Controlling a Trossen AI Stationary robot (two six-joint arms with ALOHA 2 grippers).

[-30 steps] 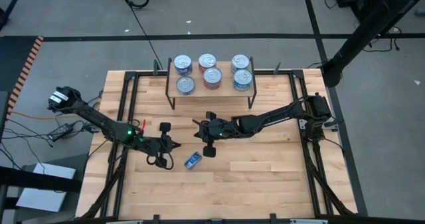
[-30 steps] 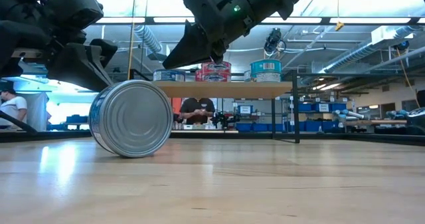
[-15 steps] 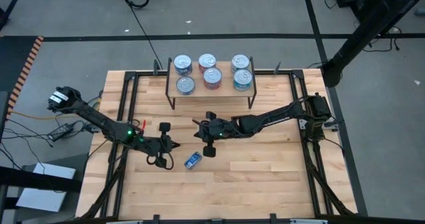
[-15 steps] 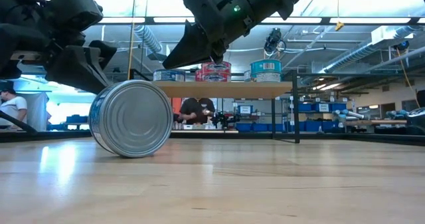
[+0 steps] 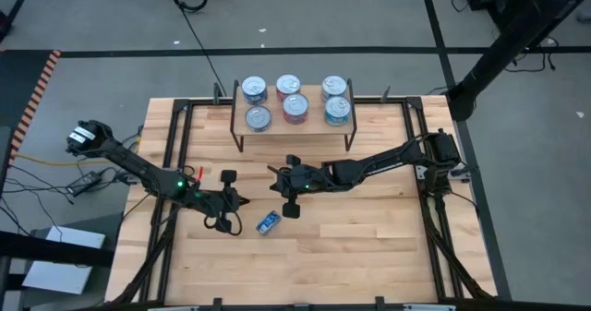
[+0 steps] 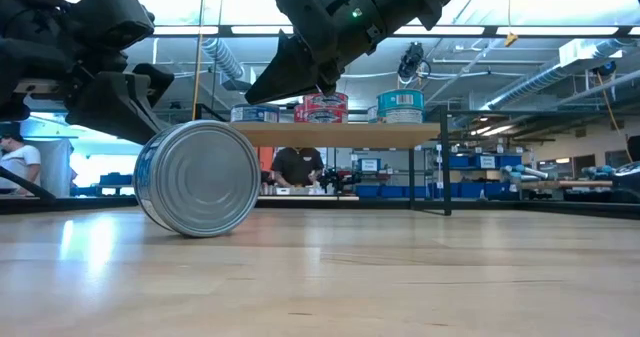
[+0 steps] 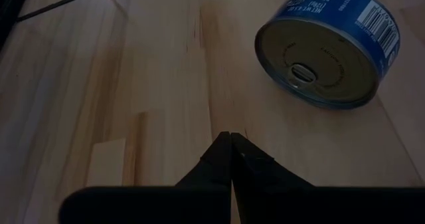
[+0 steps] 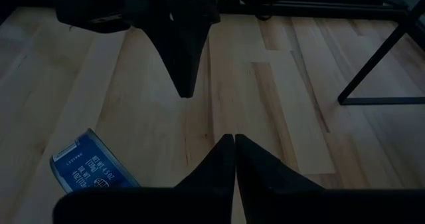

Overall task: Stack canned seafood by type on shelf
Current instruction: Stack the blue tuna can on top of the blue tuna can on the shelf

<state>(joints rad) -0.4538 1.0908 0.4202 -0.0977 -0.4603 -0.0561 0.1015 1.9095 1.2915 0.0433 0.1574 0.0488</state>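
A blue tin (image 5: 268, 222) lies on its side on the wooden table (image 5: 369, 246), near the middle and toward the near edge. It is alone there, well apart from the shelf (image 5: 295, 119), which stands at the far side of the table. In the low view the tin (image 6: 197, 178) rests on its rim with its silver end facing the camera.

The left gripper (image 5: 242, 203) sits just to the left of the tin and slightly farther back, close to it but not touching. Its fingers are pressed together with nothing between them. The left wrist view shows the closed tips (image 7: 230, 139) above the bare wood, with the tin (image 7: 328, 46) lying a little way ahead and off to one side.

The right gripper (image 5: 275, 174) hangs over the table between the shelf and the tin, farther back than the tin and a little to its right. Its fingers are also closed and hold nothing. In the right wrist view the closed tips (image 8: 234, 139) point at the left gripper's closed tips (image 8: 184, 91), and the blue tin (image 8: 89, 171) lies off to the side.

Six tins (image 5: 295, 99) stand on the shelf in two rows, blue on the left, red in the middle and teal on the right.
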